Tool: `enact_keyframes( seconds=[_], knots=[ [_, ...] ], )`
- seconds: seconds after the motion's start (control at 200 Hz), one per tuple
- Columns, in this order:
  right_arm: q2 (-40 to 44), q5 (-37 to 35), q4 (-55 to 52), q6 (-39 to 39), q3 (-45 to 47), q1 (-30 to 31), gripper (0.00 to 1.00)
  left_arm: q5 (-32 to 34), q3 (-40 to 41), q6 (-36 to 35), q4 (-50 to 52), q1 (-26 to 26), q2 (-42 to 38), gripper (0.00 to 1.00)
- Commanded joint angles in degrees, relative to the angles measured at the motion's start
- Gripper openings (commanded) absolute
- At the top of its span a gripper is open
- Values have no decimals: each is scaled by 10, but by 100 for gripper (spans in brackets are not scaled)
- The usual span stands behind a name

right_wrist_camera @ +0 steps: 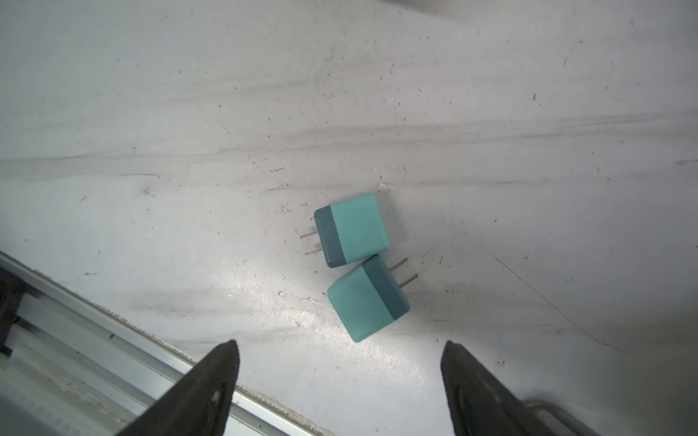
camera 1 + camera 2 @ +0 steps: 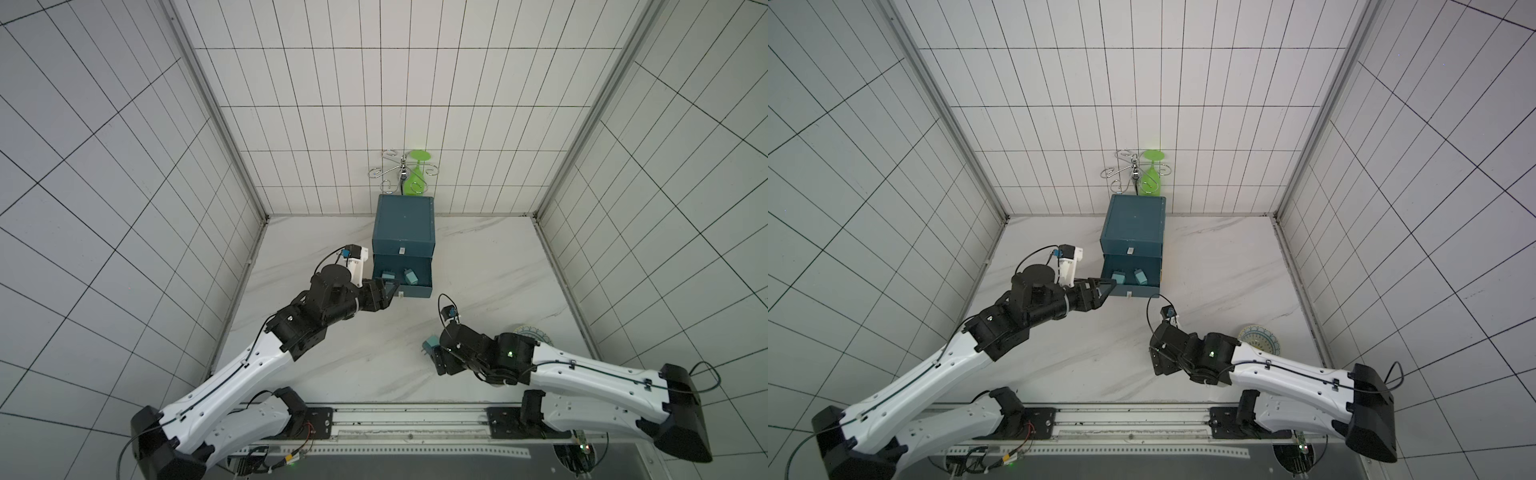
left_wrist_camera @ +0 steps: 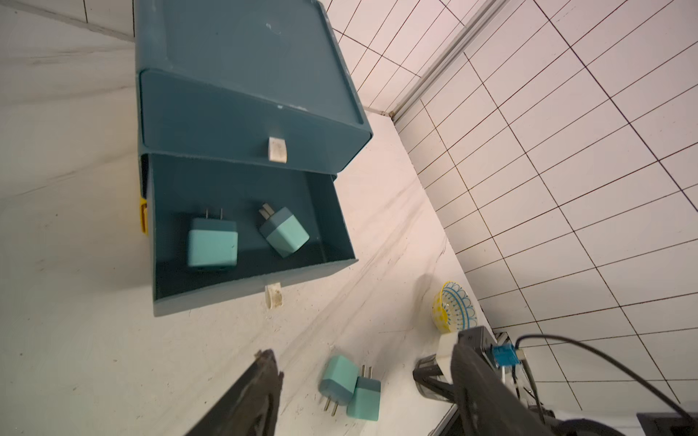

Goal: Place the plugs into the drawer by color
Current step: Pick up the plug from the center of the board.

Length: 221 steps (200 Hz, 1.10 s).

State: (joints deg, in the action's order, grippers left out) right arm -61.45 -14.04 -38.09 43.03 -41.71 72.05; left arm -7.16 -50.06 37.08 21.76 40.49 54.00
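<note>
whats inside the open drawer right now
The open drawer holds two teal plugs, one beside the other, not touching. Its rear part is hidden under the closed drawer above.

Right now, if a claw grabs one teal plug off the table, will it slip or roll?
Probably stiff: the plug looks like hard plastic. Unlikely to roll, being flat-sided. Its neighbour seems to touch it, so both might shift.
</note>
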Motion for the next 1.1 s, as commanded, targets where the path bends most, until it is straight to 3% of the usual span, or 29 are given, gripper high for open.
enact_keyframes(
  seconds=[0.0,0.285,0.42,0.75,0.924,1.099],
  knots=[
    [-16,-17,35,46,27,5,88,-9,39,-13,-16,-2,-13,73],
    [-111,-7,63,70,29,-6,91,-13,88,-50,-44,-2,17,73],
    [-148,38,121,65,53,-42,83,-8,92,-64,-30,-2,20,73],
    [-242,71,174,45,38,-46,74,-32,94,-60,-33,-1,35,71],
    [-257,54,102,16,1,-23,72,-38,93,-59,-32,0,39,71],
    [-226,15,23,33,13,-15,80,-40,93,-59,-30,0,31,70]
  ],
)
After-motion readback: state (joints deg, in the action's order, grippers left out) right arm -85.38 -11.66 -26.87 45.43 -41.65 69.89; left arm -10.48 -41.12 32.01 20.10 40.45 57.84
